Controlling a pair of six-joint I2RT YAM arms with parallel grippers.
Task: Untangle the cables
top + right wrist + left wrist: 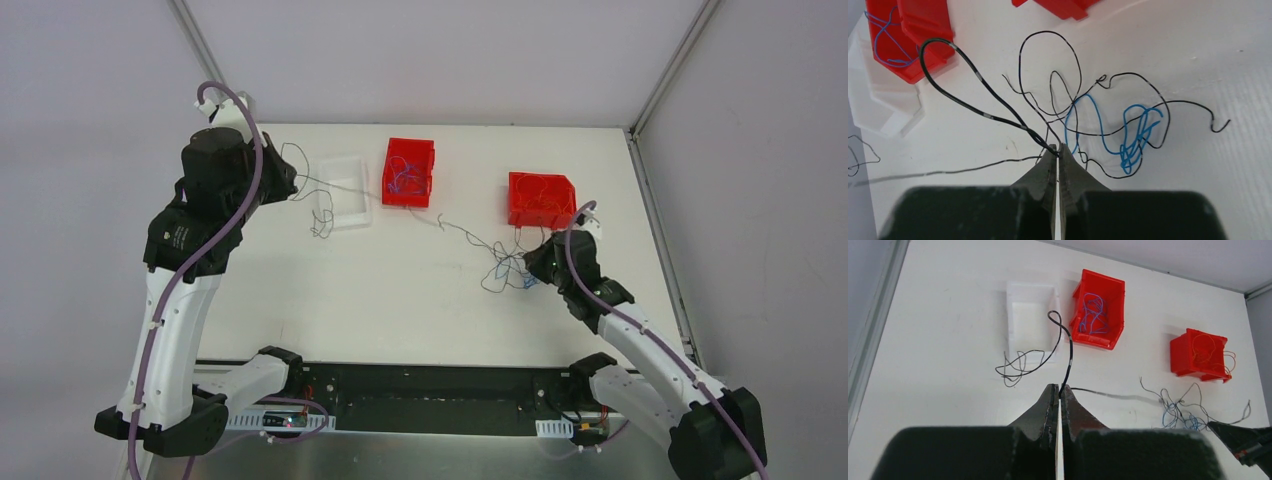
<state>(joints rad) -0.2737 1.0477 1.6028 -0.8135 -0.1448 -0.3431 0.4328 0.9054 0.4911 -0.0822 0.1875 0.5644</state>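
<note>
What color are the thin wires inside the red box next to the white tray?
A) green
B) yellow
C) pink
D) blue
D: the red box beside the white tray has a curly bunch of blue wires lying in it.

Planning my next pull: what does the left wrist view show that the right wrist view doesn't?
Only left wrist: the left gripper shut on a black cable, and orange wires. Only right wrist: the right gripper pinching a black loop from the black-and-blue tangle. Both: that tangle and the red bin of blue wires.
</note>
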